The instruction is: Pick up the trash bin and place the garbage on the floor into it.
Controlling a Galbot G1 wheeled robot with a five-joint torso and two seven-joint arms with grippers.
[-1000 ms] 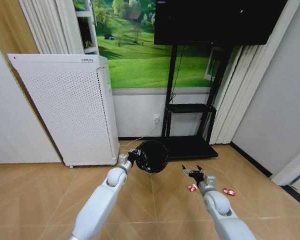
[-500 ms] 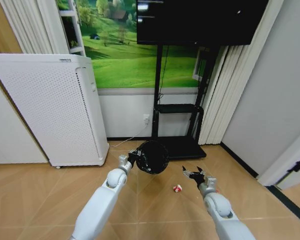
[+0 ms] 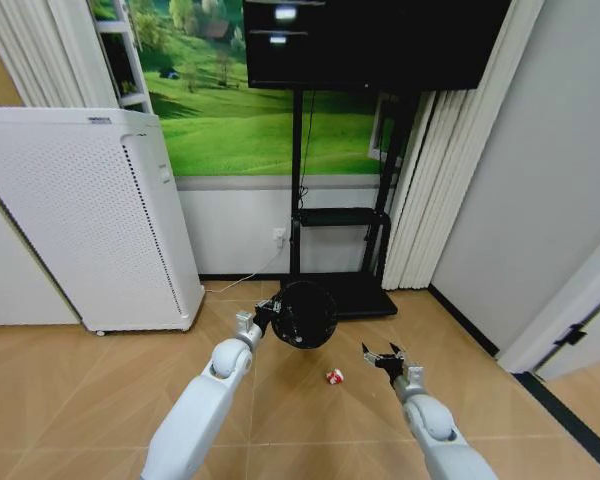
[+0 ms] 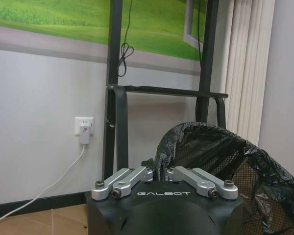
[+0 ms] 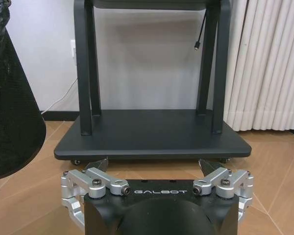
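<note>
My left gripper is shut on the rim of the black wire-mesh trash bin, holding it off the floor with its open top turned toward me. The left wrist view looks past the left gripper into the trash bin's black liner. One crumpled red-and-white piece of garbage lies on the wooden floor between my arms. My right gripper hovers open just right of that wrapper. In the right wrist view the right gripper holds nothing and the trash bin hangs beside it.
A tall white perforated appliance stands at the left wall. A black TV stand with a low platform lies straight ahead, curtains to its right. A cable and wall socket sit beside the stand.
The head camera has swung to the right, so the room has shifted left in view. The left arm keeps its pose; the right gripper has moved lower. One wrapper that showed at the right a second ago is no longer in view.
</note>
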